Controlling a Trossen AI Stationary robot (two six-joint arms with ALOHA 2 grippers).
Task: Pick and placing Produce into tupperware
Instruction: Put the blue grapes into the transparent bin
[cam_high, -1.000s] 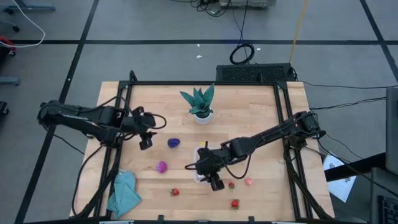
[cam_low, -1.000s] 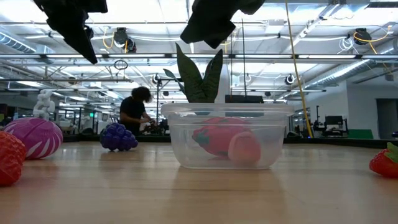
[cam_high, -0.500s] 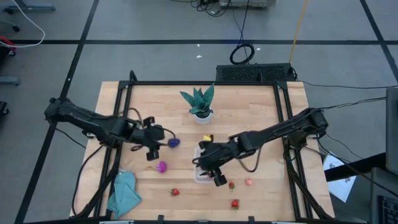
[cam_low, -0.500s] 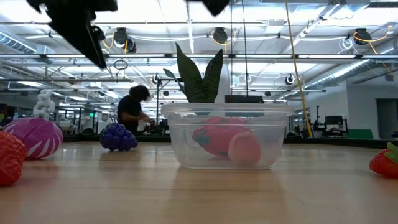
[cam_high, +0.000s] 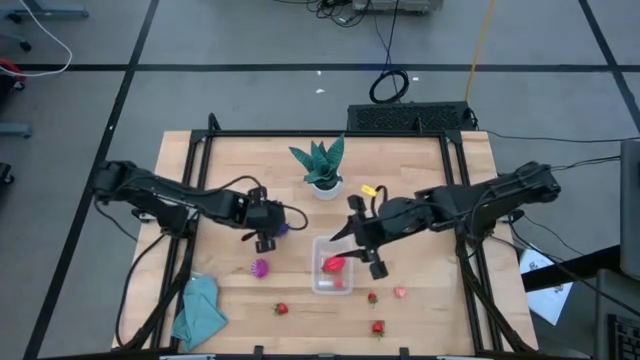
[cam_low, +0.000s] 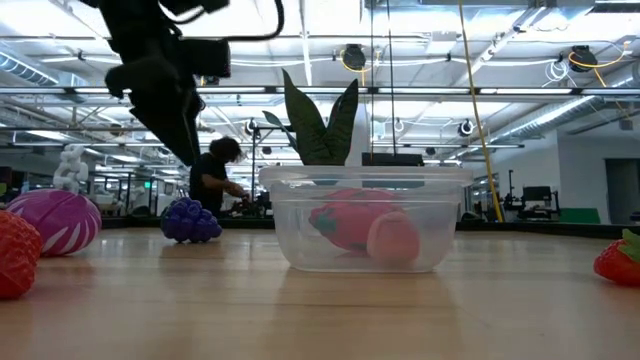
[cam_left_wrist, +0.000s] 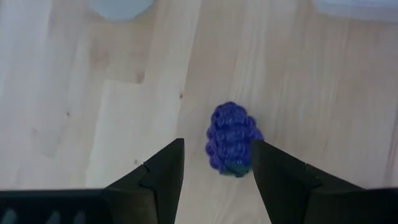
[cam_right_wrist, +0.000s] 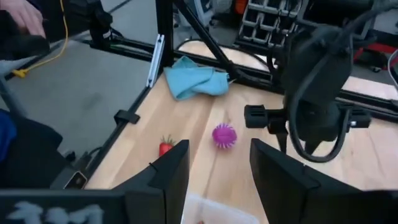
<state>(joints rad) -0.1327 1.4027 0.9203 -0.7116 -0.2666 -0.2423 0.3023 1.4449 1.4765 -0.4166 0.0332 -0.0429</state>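
Two dark, jointed arms trail black cables, each ending in a pincer with two angular black fingers (cam_left_wrist: 163, 177).

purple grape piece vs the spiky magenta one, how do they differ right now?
The purple grape piece is dark and bumpy; the spiky magenta one is bright and bristly. The grape piece sits just ahead of the left pincer, whose fingers are open; the magenta one lies unattended nearer the teal cloth. Both rest on the table, outside the tupperware.
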